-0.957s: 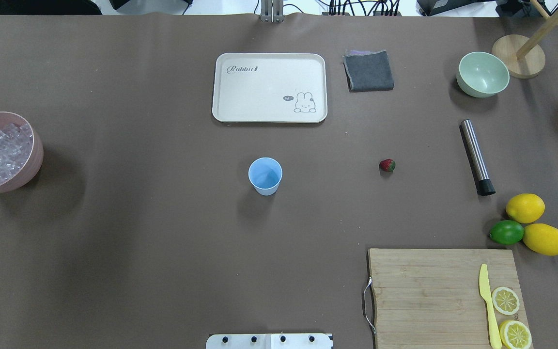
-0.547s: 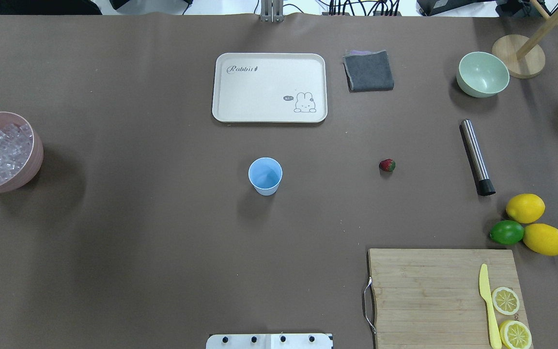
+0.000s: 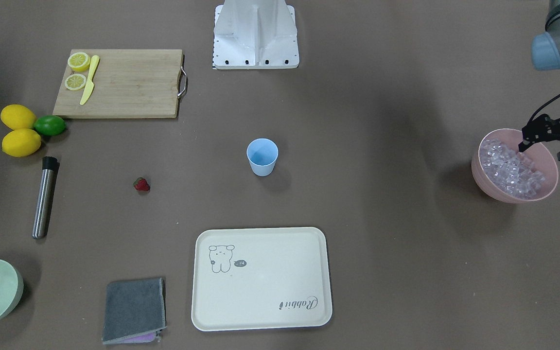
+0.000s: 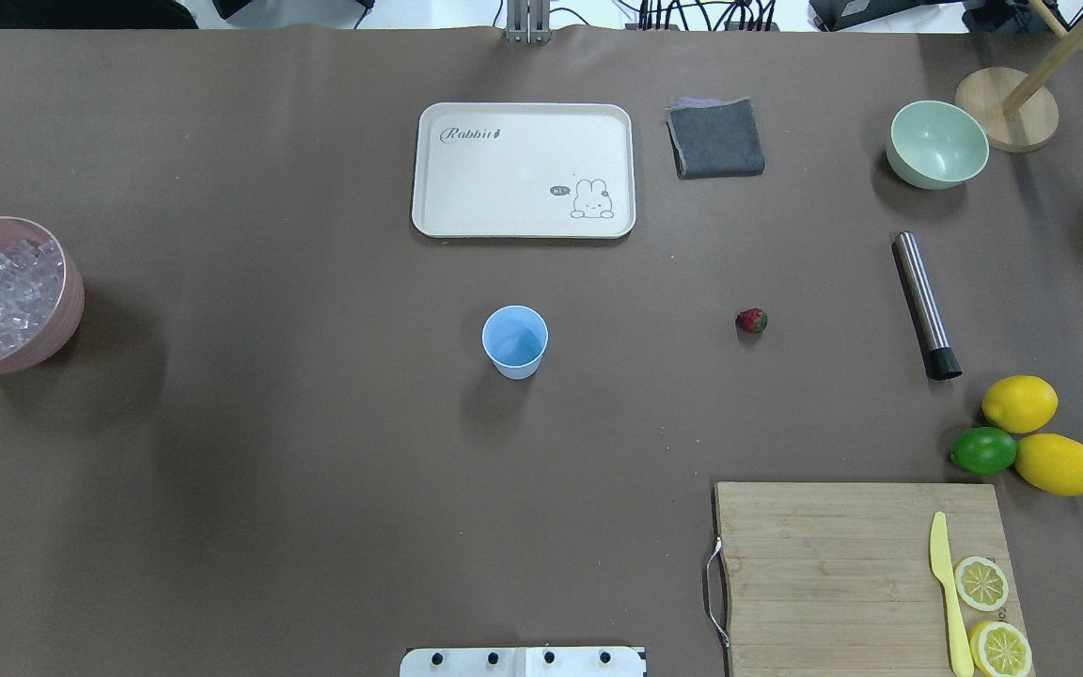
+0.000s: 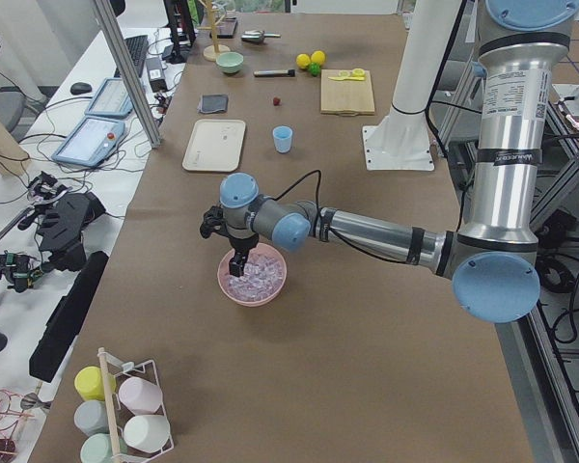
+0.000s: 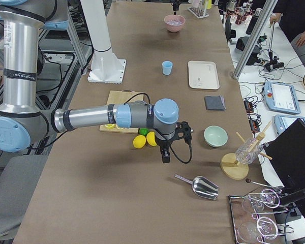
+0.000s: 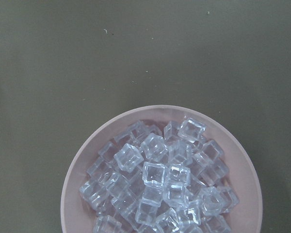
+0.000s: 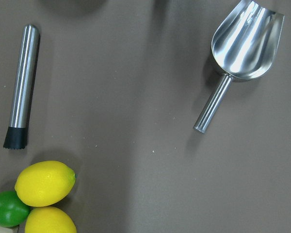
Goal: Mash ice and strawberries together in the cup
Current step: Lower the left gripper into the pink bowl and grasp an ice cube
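The light blue cup (image 4: 514, 340) stands upright mid-table, with nothing visible inside it. To its right the small red strawberry (image 4: 751, 321) lies alone on the brown cover. Clear ice (image 7: 160, 179) cubes fill the pink bowl (image 4: 71, 301) at the table's left edge. My left gripper (image 3: 543, 149) hangs just over that ice with its fingers spread, holding nothing. In the exterior right view my right gripper (image 6: 165, 155) hovers near the lemons, pointing down. I cannot tell if it is open or shut.
A steel muddler (image 4: 925, 306) lies right of the strawberry, and a metal scoop (image 8: 242, 43) farther right. Two lemons (image 4: 1019, 403) and a lime (image 4: 983, 450) sit by the cutting board (image 4: 833, 564). Tray (image 4: 523, 169), grey cloth (image 4: 715, 137) and green bowl (image 4: 936, 144) line the far side.
A black tip of my left gripper has come into the overhead view at the left edge, above the pink bowl. Nothing else on the table has moved.
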### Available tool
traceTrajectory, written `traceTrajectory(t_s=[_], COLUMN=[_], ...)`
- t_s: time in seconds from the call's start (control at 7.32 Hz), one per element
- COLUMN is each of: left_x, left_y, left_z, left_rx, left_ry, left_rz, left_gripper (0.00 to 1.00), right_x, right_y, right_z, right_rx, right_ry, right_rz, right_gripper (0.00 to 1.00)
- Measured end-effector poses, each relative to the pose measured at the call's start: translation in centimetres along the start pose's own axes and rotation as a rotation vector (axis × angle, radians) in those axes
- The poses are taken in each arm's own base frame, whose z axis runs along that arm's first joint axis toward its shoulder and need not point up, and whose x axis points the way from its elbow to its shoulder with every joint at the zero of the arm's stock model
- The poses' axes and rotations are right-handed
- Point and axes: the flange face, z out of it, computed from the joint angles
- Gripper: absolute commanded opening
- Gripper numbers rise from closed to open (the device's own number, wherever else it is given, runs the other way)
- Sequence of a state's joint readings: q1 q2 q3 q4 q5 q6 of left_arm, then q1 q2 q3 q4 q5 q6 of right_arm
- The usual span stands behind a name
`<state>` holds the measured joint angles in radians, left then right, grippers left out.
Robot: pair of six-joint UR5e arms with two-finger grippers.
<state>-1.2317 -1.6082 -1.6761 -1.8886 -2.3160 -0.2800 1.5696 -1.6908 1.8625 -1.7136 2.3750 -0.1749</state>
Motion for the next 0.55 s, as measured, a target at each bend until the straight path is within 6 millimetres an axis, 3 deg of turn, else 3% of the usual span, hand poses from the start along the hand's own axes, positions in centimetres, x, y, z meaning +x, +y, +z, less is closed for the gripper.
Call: traceTrajectory(t_s=[0.27, 0.55], left_x=[-0.6, -0.6], left_y=[0.0, 0.1], left_z=[3.0, 4.6], left_rx=[-0.001, -0.006], left_ry=[-0.009, -0.008], left_rz=[0.016, 0.009], left_gripper=[0.97, 0.96], right_x=[0.0, 0.0], right_y=[0.0, 0.0], right_z=[0.0, 0.0], right_rx=[0.001, 0.001], right_ry=[0.0, -0.001], right_rz=[0.0, 0.0], right_gripper=[1.0, 1.0])
